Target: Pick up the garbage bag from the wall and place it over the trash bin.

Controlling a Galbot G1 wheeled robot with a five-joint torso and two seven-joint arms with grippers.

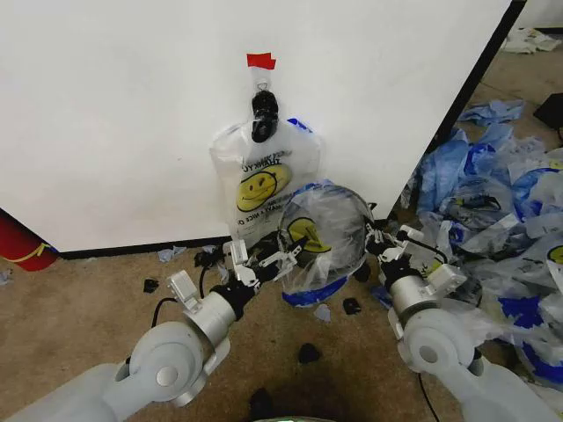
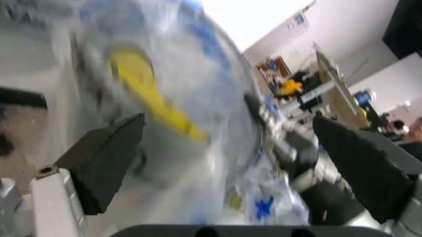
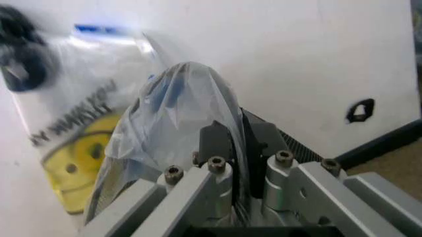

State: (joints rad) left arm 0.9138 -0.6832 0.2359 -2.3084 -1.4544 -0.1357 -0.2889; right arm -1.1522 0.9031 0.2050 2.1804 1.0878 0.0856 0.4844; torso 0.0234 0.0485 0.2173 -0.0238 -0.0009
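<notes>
so the garbage bag (image 1: 324, 230) is off the wall and stretched between the two arms, low in front of the white wall (image 1: 114, 114), its smiley face showing through the plastic. the right gripper (image 1: 380, 237) has its jaws clenched on the bag's edge; in the right wrist view you can see the plastic (image 3: 178, 118) bunched up right between the jaws. the left gripper (image 1: 273, 255) is at the bag's other side with its jaws spread wide; in the left wrist view the bag (image 2: 165, 98) sits blurry between the dark fingers (image 2: 105, 158), so can't tell if they touch it.

another smiley bag (image 1: 255, 176) hangs on the wall just behind, under a black clip (image 1: 263, 114) and a bit of red tape (image 1: 260, 61). big heap of blue-and-clear bags (image 1: 501, 202) off to the right, black scraps (image 1: 308, 353) scattered on the carpet (image 1: 79, 299), and a red cylinder (image 1: 19, 242) cut off at the left edge. can't make out the bin under the bag.
</notes>
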